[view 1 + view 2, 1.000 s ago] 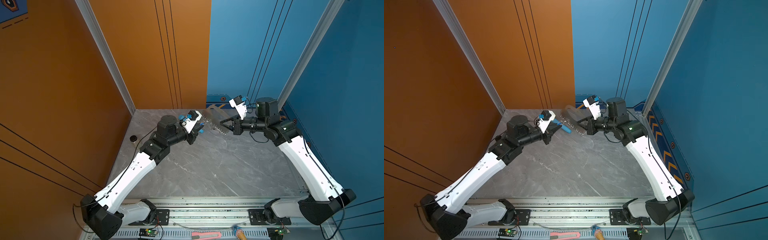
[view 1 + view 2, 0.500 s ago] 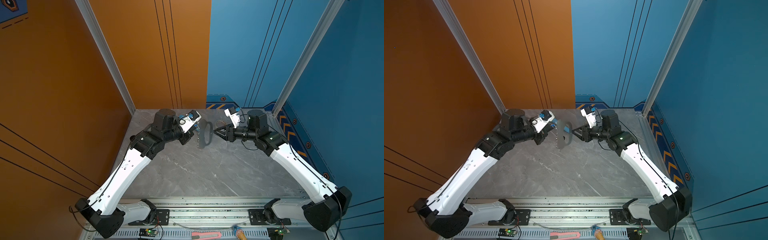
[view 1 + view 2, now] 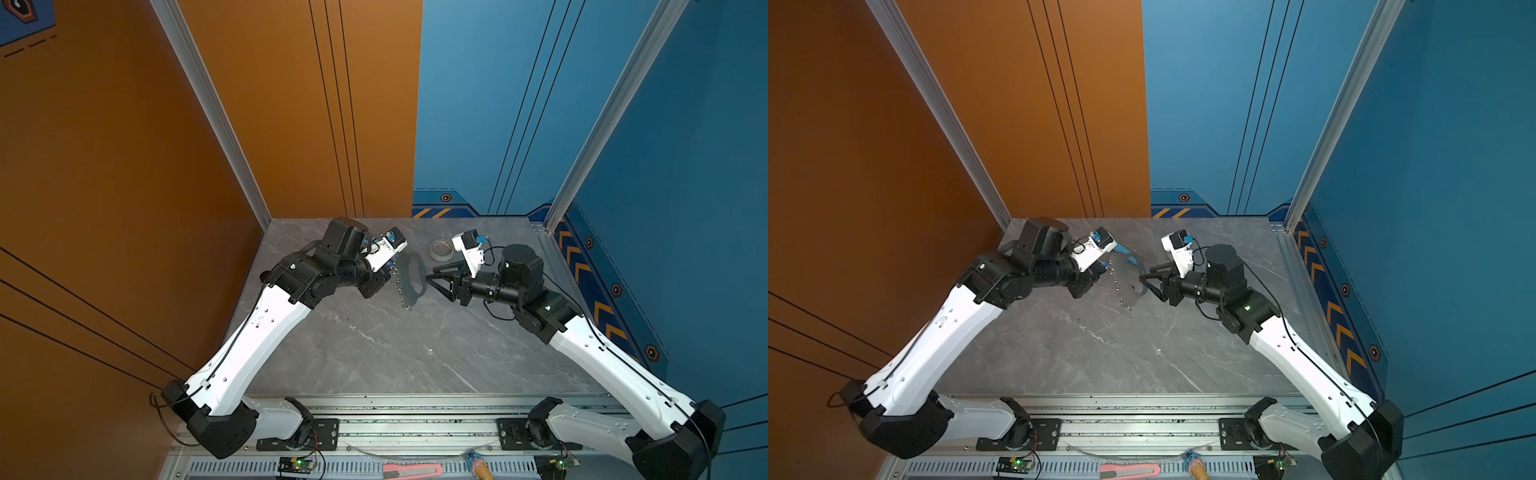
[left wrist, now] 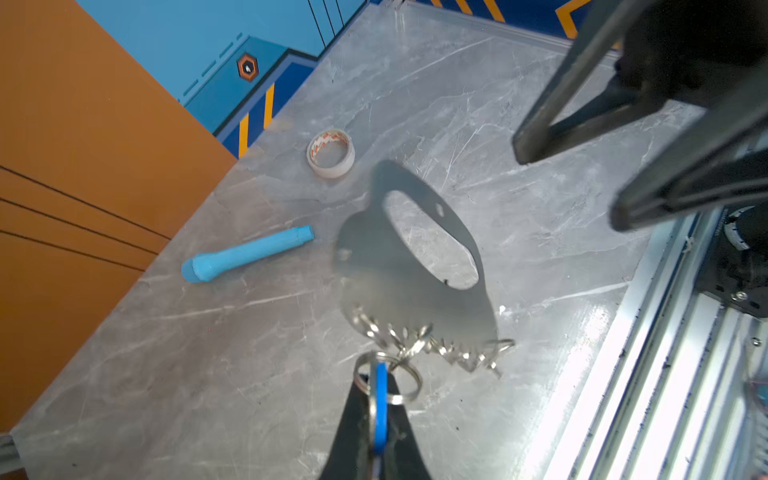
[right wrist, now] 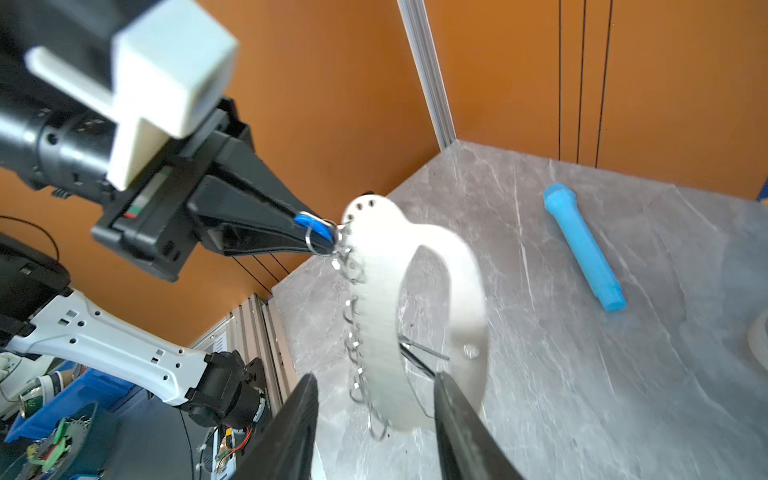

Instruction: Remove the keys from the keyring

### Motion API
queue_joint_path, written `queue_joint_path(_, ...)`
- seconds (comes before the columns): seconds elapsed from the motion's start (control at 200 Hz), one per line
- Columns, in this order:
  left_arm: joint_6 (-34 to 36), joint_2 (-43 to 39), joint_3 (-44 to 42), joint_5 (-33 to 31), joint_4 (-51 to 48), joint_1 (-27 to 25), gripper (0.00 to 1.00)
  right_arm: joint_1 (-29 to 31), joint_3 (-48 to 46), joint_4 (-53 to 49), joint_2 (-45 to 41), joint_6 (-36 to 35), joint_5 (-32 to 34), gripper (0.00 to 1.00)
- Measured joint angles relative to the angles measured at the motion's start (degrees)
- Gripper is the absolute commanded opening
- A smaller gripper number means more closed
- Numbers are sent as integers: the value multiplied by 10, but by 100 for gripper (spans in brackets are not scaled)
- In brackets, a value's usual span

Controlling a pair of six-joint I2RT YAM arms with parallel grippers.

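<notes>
Released by our half-open right gripper (image 5: 376, 376), the keyring (image 5: 374, 291) dangles lengthwise just ahead of it from the keys (image 4: 380, 407) our left gripper (image 5: 330, 243) pinches.

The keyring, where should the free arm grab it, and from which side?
Pinch the plain rim by the oval cut-out, opposite the small rings, from the right. The keyring hangs from the keys in the shut left end effector, so the open right end effector can likely straddle that thin edge.

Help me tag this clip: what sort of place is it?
Probably a robot lab booth: left arm and right arm on a metal rail, a grey tabletop walled by orange panels and blue panels.
</notes>
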Motion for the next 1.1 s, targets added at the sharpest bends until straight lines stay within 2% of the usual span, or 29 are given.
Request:
queue_joint_path(0.205,-45,33,44,-23,-64,-19,0,82,-54,97,-26,-54,67,34)
queue_joint_path(0.34,-65,44,61,-25,-101,-34,0,109,-59,138,2,-90,73,32)
queue_joint_path(0.516,-74,42,67,-25,-130,-48,0,107,-61,181,50,-129,70,29)
queue_joint_path(0.731,-71,25,67,-17,-145,-51,0,89,-61,204,79,-161,35,27)
queue_joint_path(1.096,-12,13,67,-3,-147,-51,0,78,-51,205,123,-186,-42,28)
